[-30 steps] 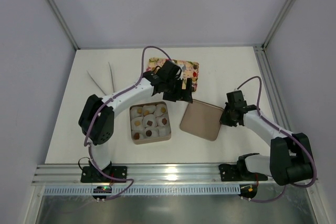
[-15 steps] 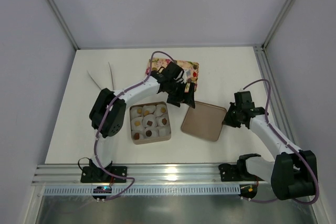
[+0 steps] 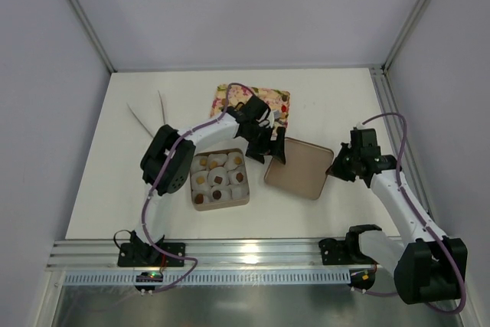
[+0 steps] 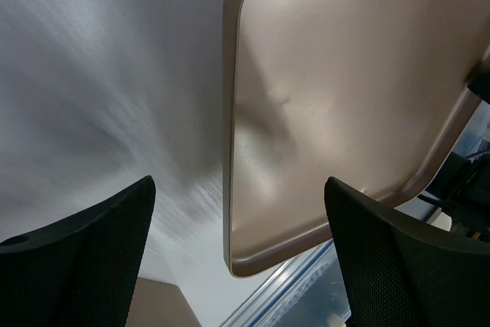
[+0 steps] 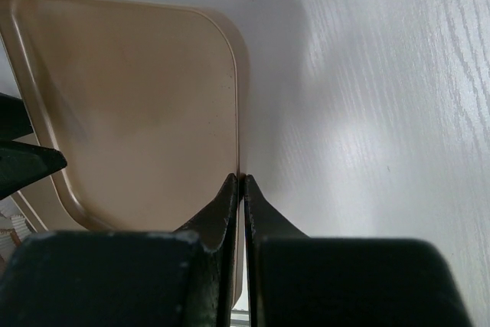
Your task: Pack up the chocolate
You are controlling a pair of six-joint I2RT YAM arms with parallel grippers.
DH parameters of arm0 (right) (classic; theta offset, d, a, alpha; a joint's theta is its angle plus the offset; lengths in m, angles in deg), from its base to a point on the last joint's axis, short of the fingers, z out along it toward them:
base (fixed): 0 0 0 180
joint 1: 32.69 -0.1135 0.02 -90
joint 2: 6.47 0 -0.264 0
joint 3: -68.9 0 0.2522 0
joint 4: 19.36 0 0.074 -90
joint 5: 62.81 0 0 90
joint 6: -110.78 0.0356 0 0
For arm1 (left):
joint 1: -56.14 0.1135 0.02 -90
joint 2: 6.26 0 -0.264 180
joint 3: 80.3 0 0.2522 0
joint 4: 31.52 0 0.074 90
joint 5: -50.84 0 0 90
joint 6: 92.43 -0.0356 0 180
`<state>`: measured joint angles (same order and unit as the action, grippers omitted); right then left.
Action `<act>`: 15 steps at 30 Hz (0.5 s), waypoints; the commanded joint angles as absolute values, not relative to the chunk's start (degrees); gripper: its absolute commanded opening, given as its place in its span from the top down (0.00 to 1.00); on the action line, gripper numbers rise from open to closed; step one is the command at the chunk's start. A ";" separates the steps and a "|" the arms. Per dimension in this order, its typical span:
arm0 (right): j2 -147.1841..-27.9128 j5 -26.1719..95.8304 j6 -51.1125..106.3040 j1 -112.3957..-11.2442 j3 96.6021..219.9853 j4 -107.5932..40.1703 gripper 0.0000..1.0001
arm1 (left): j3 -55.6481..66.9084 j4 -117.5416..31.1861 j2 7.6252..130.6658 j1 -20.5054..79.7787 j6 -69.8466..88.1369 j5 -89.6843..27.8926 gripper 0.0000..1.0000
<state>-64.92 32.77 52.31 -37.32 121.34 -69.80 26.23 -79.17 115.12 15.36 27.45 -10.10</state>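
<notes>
Pinching the thin right rim of the tan lid (image 5: pixel 130 105), the jaws of the right gripper (image 5: pixel 241 183) are pressed together with only that edge between them. Across the lid, the left gripper (image 4: pixel 237 185) has its jaws spread wide, gripping nothing. The lid's opposite edge runs between them in the left wrist view, but whether either finger touches it cannot be told. The chocolate (image 3: pixel 218 178) sits in white cups inside the square box (image 3: pixel 220 207) on the table (image 3: pixel 115 189), just left of the lid and to the near-left of the left jaws. Whether every cup is filled is too small to tell. Covering looks like the step in hand: the lid has to go leftward over the box, its sides squared to the box's. The left arm is nearer the box, while the right arm holds the lid.
</notes>
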 commanded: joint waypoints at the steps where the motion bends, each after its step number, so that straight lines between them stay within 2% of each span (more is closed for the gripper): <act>1: -62.81 36.06 52.07 -36.30 124.32 -70.38 0.96 | 27.51 -75.43 114.77 15.44 29.29 -4.98 0.12; 6: -61.84 38.00 52.59 -35.51 124.67 -70.38 0.96 | 23.73 -68.33 114.06 15.62 33.68 0.29 0.16; 9: -61.31 39.31 53.03 -35.33 124.41 -69.86 0.96 | 21.36 -63.76 113.19 15.71 37.11 3.02 0.22; 15: -60.26 41.25 54.00 -35.33 123.44 -68.36 0.96 | 18.45 -58.73 111.08 15.79 41.16 4.87 0.48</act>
